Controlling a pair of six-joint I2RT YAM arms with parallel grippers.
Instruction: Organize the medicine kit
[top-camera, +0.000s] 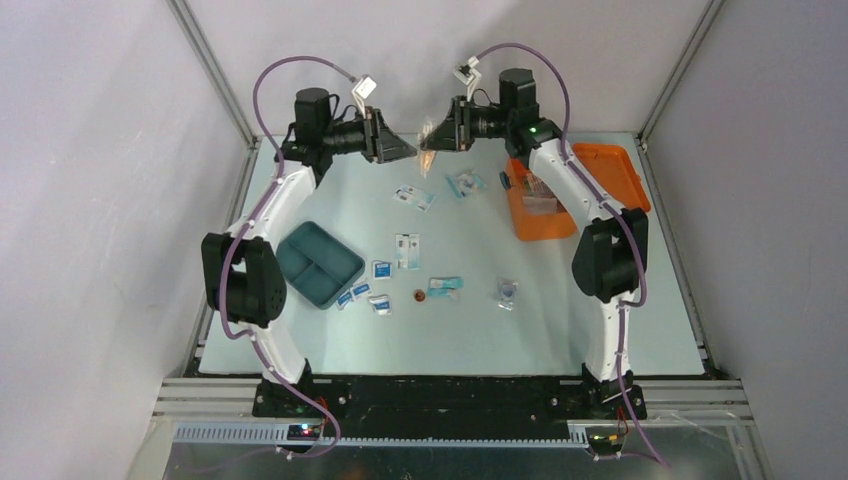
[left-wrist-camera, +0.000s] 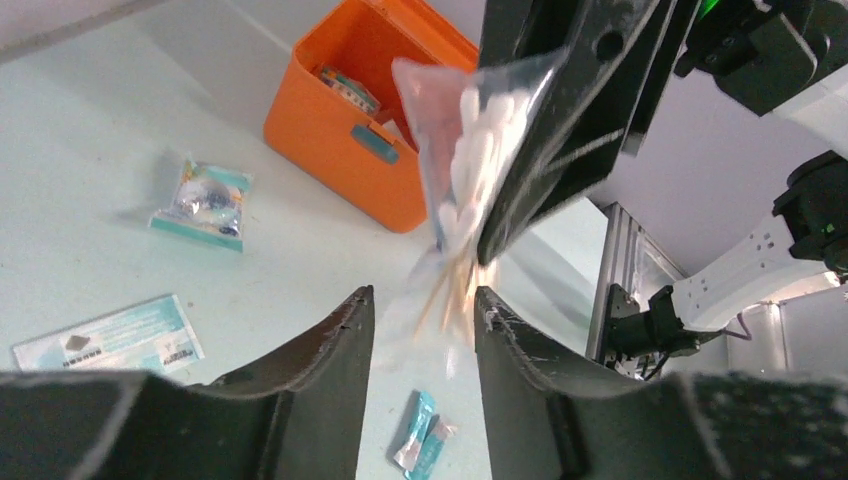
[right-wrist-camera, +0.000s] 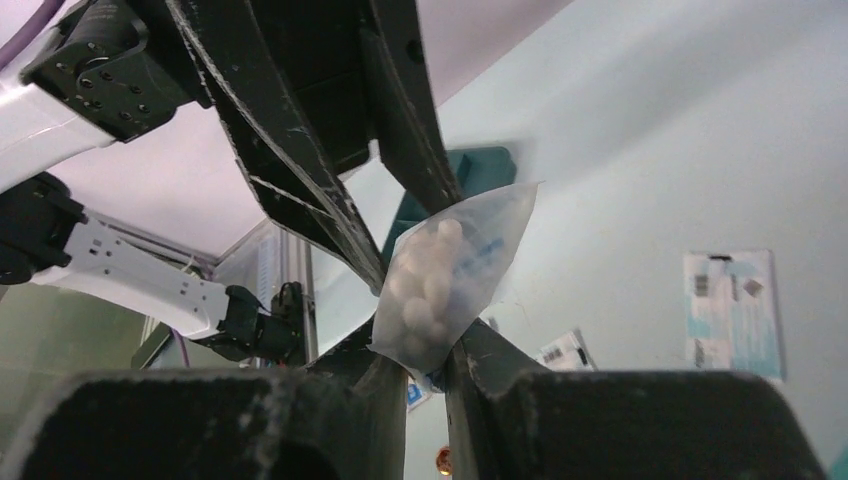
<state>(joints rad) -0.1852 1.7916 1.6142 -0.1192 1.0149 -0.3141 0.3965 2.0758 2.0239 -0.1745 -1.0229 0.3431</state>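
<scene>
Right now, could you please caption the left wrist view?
Right gripper holds a swab bag before the open left gripper; medicine kit beyond.

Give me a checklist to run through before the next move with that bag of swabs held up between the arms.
1. Grip: right end effector shut on the bag of swabs: ok.
2. Handover: left end effector open, astride the bag's lower end, not gripping: ok.
3. The orange box has its lid open: ok.
4. Room left inside the box: cannot tell.
5. Bag sealed: cannot tell.
6. All packets put away: not ok, several lie loose on the table.
</scene>
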